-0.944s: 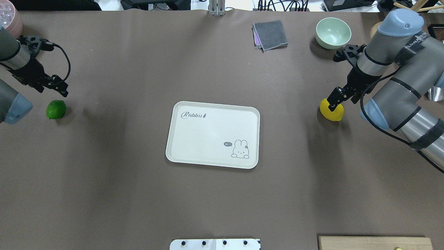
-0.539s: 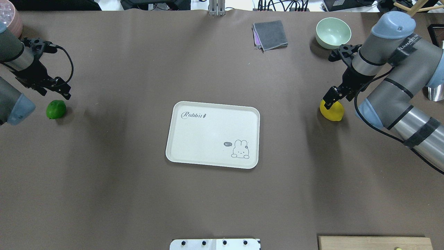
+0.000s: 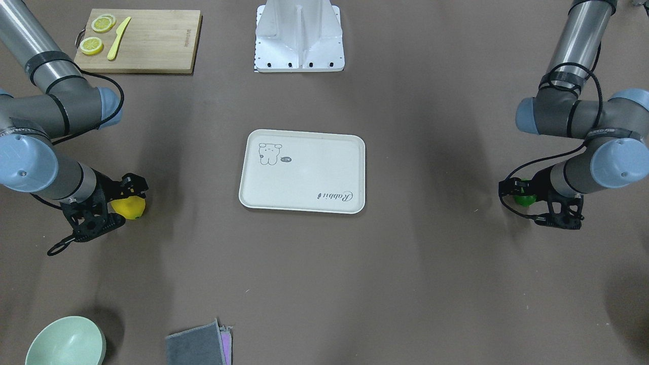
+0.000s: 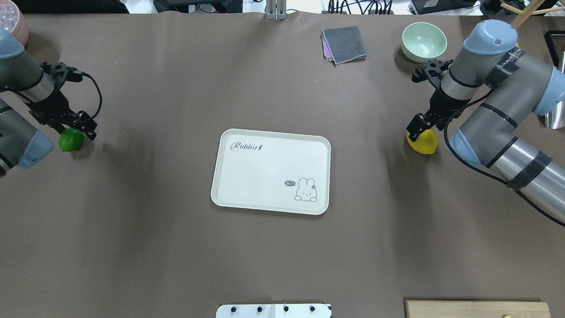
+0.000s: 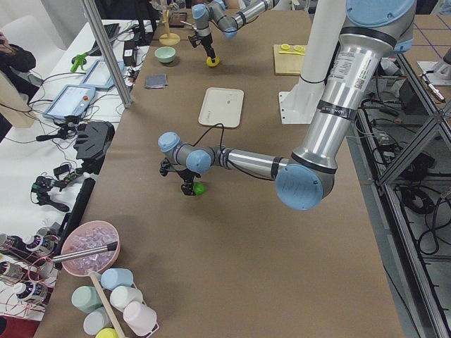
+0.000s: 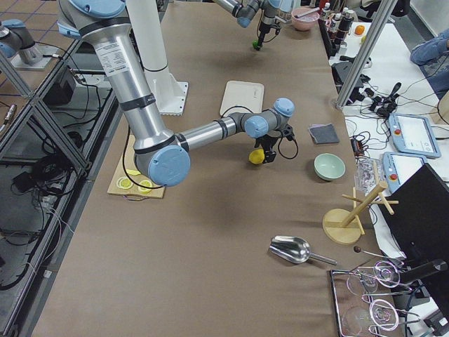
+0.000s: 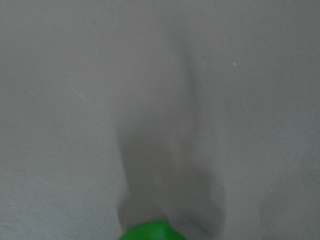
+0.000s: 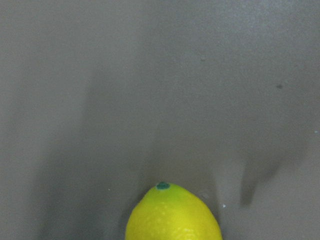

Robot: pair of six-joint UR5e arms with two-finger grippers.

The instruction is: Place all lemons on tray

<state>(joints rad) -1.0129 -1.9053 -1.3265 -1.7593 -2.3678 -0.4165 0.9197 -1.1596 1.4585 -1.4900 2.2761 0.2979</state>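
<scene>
The off-white tray (image 4: 265,176) lies mid-table, with nothing on it, and also shows in the front view (image 3: 304,177). The green lemon (image 4: 68,141) rests on the table at the left. My left gripper (image 4: 79,130) is low over its far right side and looks open, touching or nearly touching it (image 3: 525,199). The yellow lemon (image 4: 424,143) rests at the right. My right gripper (image 4: 417,127) hangs over its far left edge and looks open. Each wrist view shows only its lemon's top at the bottom edge, green (image 7: 152,232) and yellow (image 8: 172,215), and no fingers.
A pale green bowl (image 4: 423,41) and a folded grey cloth (image 4: 344,44) sit at the far side. A wooden cutting board (image 3: 137,40) with lemon slices and a yellow knife lies near the robot base (image 3: 299,38).
My left gripper has moved right and down onto the green lemon. My right gripper has shifted left and lower over the yellow lemon. Neither lemon has moved.
</scene>
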